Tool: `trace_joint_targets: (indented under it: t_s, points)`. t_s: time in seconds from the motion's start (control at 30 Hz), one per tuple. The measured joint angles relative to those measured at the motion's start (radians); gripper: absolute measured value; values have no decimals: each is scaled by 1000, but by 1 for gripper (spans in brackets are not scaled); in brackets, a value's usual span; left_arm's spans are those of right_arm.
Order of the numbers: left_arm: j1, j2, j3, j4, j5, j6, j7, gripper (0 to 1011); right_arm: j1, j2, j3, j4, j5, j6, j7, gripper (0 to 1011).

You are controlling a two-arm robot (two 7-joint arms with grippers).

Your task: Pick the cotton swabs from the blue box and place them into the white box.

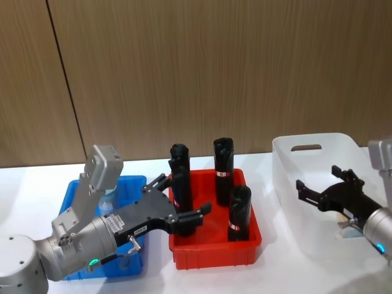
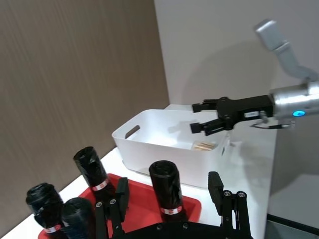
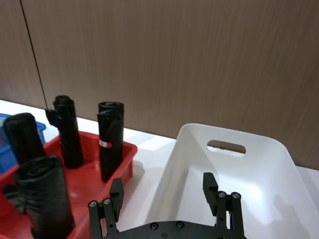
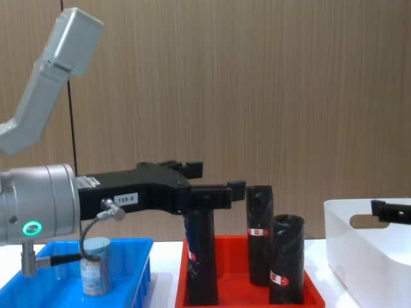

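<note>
At lower left of the head view, the blue box (image 1: 133, 185) rests on the white desk (image 1: 30, 190). One jar of cotton swabs (image 1: 108, 199) stands upright in the box's upper part, partly hidden behind the left arm. The left claw (image 1: 184, 196) lies to the right of this jar and apart from it. Its fingers are spread wide and grip nothing. It hangs over the left side of the red tray (image 1: 214, 257) at the centre of the frame, with a black roll (image 1: 181, 184) between its fingers, though contact cannot be judged.

In the chest view the jar sits at lower left, below and left of the claw's tips.

At the right of the head view, the right claw (image 1: 316, 176) is held over the white box (image 1: 288, 184), likewise spread and empty. In the left wrist view, a small tan-topped item (image 2: 204, 146) lies inside the white box beneath it.
</note>
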Motion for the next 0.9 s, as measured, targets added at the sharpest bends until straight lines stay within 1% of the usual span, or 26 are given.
trace_joint_targets:
  t_s: [0.1, 0.2, 0.33, 0.37, 0.5, 0.53, 0.6, 0.63, 0.7, 0.73, 0.77, 0.9]
  points:
    - [8, -1, 7, -13, 14, -2, 52, 1003, -37, -6, -4, -50, -1, -21, -24, 1002]
    - [13, -2, 11, -21, 22, -3, 80, 1003, -60, -11, -6, -80, -1, -33, -38, 1002]
    - [23, -4, 19, -37, 39, -6, 141, 1003, -102, -19, -11, -138, -3, -57, -65, 1002]
    - [25, -4, 20, -40, 42, -6, 151, 1003, -102, -19, -11, -138, -3, -57, -65, 1002]
    - [33, -5, 27, -53, 55, -8, 199, 1003, -145, -27, -15, -194, -5, -79, -92, 1002]
    - [36, -6, 30, -58, 61, -9, 219, 1003, -160, -30, -17, -214, -6, -87, -101, 1002]
    - [39, -6, 33, -64, 67, -10, 240, 1003, -173, -32, -18, -233, -7, -95, -109, 1002]
    - [43, -7, 36, -69, 73, -11, 261, 1003, -184, -34, -19, -247, -7, -101, -117, 1002]
    - [46, -7, 39, -74, 78, -12, 279, 1003, -194, -36, -20, -261, -7, -107, -123, 1002]
    - [50, -8, 41, -79, 84, -13, 299, 1003, -199, -37, -21, -268, -8, -110, -126, 1002]
    - [50, -8, 41, -79, 84, -13, 299, 1003, -203, -38, -21, -273, -8, -112, -129, 1002]
    - [59, -9, 50, -95, 101, -16, 361, 1003, -217, -40, -23, -292, -8, -119, -138, 1002]
